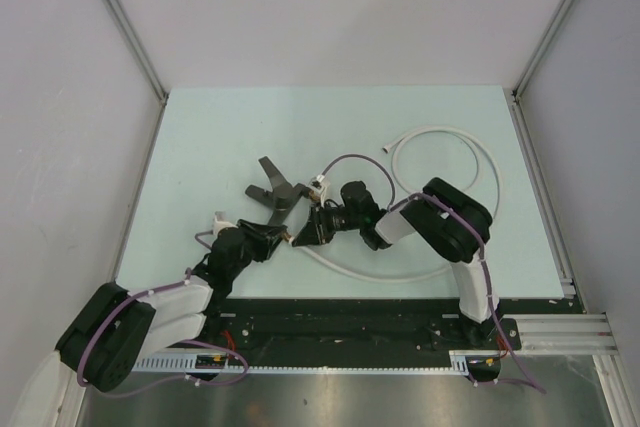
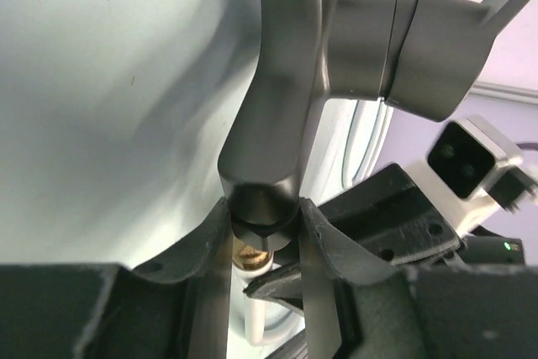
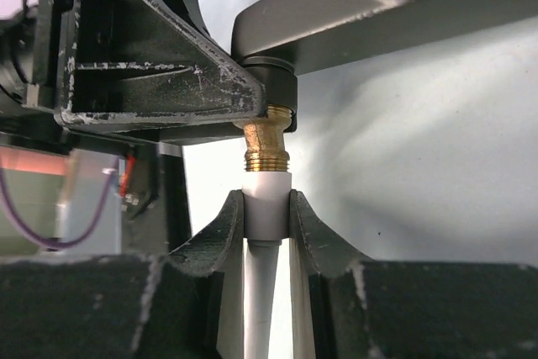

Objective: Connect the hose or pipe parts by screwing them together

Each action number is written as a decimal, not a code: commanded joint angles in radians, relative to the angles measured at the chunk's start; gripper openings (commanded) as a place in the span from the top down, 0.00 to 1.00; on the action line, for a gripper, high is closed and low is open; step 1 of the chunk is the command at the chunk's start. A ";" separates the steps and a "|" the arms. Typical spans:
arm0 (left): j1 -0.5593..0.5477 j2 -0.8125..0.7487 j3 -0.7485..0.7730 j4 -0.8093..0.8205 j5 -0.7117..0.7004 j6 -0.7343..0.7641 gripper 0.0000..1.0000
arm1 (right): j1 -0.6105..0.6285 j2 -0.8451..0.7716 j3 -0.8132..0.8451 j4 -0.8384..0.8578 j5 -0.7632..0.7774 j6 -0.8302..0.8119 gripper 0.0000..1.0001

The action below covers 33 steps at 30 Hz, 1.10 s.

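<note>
The dark grey tap fitting is held up over the table; its body fills the left wrist view. My left gripper is shut on the dark collar just above its brass threaded end. My right gripper is shut on the white end sleeve of the hose, whose tip meets the brass thread. In the top view the two grippers, left and right, face each other tip to tip. The hose runs behind the right arm and loops at the back right.
The pale green table is walled by grey panels on the left, back and right. The hose's free end lies at the back right. Purple cables arc above the right wrist. A black rail runs along the near edge.
</note>
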 commanded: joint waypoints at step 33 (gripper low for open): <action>-0.026 -0.030 -0.066 0.075 0.083 -0.013 1.00 | 0.366 -0.392 -0.014 -0.470 1.002 -0.783 0.43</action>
